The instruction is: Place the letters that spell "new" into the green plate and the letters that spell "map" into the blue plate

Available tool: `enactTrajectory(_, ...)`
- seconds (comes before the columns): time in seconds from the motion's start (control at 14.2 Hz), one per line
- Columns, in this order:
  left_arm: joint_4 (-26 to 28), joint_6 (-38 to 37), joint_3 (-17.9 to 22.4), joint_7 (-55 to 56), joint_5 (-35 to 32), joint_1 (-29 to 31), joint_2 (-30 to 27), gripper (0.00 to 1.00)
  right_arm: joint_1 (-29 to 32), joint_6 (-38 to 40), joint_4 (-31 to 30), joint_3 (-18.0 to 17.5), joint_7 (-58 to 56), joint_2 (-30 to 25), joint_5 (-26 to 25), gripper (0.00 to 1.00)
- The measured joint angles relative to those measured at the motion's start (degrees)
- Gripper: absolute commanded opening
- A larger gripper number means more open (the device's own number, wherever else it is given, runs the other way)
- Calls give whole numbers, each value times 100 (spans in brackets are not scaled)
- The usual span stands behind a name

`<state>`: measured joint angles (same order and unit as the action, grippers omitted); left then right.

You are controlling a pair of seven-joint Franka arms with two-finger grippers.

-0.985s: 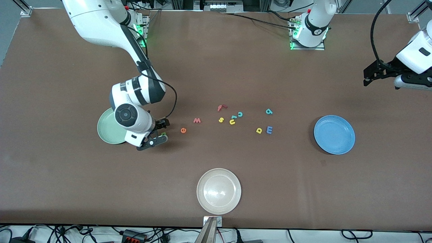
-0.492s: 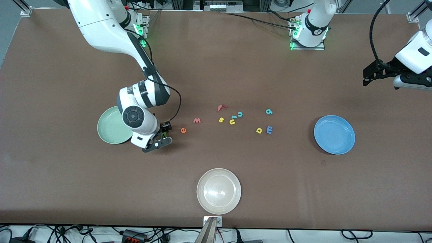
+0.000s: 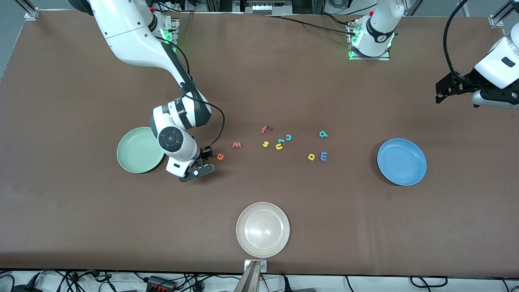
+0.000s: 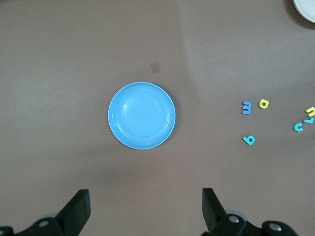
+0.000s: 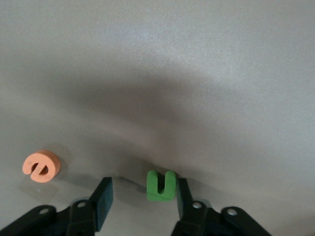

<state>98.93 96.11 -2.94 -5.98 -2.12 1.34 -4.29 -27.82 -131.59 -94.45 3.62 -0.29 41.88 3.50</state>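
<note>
My right gripper (image 3: pixel 202 163) is down at the table beside the green plate (image 3: pixel 131 162), open, with the green n (image 5: pixel 161 186) between its fingers. The n touches one finger (image 5: pixel 183 196) and a gap stays to the other. The orange e (image 3: pixel 220 156) lies just beside it, then the pinkish-red w (image 3: pixel 236 144). The blue m (image 3: pixel 323 155), yellow a (image 3: pixel 311 157) and teal p (image 3: pixel 323 134) lie toward the blue plate (image 3: pixel 401 162). My left gripper (image 4: pixel 145 211) waits open, high over the left arm's end of the table.
A red f (image 3: pixel 265 129), yellow s (image 3: pixel 265 144), yellow u (image 3: pixel 279 146) and teal c (image 3: pixel 288 137) lie mid-table. A whitish-beige plate (image 3: pixel 262 229) stands near the table edge closest to the front camera.
My right arm has shifted away from over the green plate toward the e, and its jaws have narrowed around the n. The left arm has not moved.
</note>
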Motion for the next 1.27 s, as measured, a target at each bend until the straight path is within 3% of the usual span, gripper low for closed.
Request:
enactTrajectory(0.28, 0, 0, 0, 0, 0, 0, 0, 100, 3, -40, 0, 35, 0, 37, 0, 55)
enactTrajectory(0.42, 0, 0, 0, 0, 0, 0, 0, 100, 3, -41, 1, 36, 0, 39, 0, 34)
enactTrajectory(0.56, 0, 0, 0, 0, 0, 0, 0, 100, 4, -36, 13, 58, 0, 29, 0, 0)
enactTrajectory(0.91, 0, 0, 0, 0, 0, 0, 0, 100, 42, 31, 59, 108, 55, -4, 5, 0)
enactTrajectory(1.27, 0, 0, -3, 0, 0, -2, 0, 100, 1072, 1427, 77, 203, 66, -785, 6, 0)
